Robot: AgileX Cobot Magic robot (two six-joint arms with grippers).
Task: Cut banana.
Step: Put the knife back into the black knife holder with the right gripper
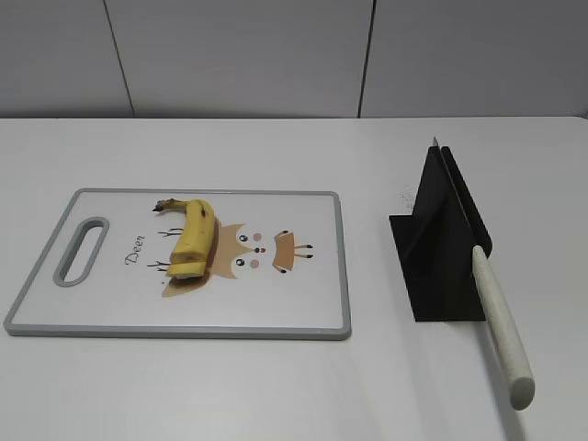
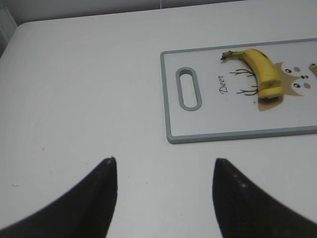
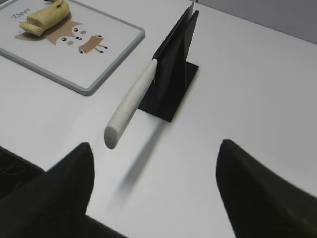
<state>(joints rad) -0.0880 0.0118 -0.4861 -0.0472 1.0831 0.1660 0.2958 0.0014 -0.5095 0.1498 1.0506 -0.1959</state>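
Right gripper (image 3: pixel 153 188) spread wide and empty, hovering above bare table just short of the knife (image 3: pixel 130 103), whose pale handle sticks out free of the black holder (image 3: pixel 173 74); left gripper (image 2: pixel 163 198) likewise open and empty, well apart from the cutting board (image 2: pixel 171 134). Banana (image 1: pixel 193 239) lies on the board over the deer print, stem tip toward the far edge, cut end nearer. Judgement: first step is taking the knife, so close mid-handle and draw it out along the slot so the holder does not tip.
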